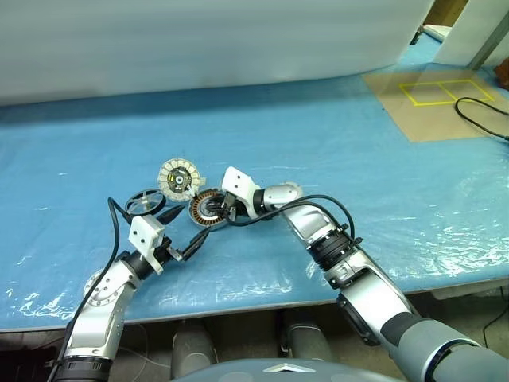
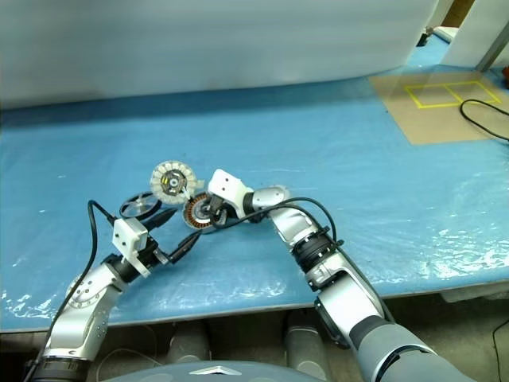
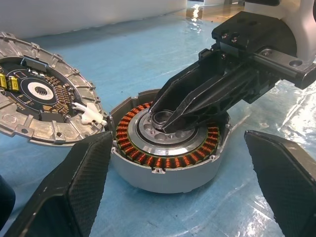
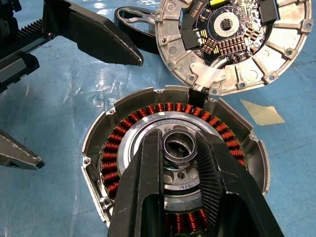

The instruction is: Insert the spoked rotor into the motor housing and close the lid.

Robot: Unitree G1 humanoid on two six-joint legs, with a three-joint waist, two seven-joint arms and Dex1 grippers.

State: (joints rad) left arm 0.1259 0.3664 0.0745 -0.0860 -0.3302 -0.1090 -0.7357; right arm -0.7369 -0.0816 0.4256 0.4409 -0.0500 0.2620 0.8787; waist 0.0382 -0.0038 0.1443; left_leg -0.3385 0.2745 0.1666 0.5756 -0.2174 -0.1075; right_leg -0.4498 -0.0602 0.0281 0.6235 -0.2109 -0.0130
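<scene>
My right gripper (image 4: 178,148) pinches the hub of the motor housing (image 4: 98,143) on the table, left gripper (image 3: 177,173) open; the spoked rotor (image 1: 145,201) beside looks light, stiff, best gripped by its rim.

Housing (image 4: 177,168) mouth blocked: right pincer (image 4: 180,148) sits over hub, fingers closed on central ring. Lid (image 4: 232,39) touches housing's far rim, tethered by wire. Rotor (image 1: 145,201) just beside left pincer (image 1: 184,231), whose wide-apart fingers flank housing's near side. Surface (image 1: 334,143) beyond and rightward is free passage.
</scene>
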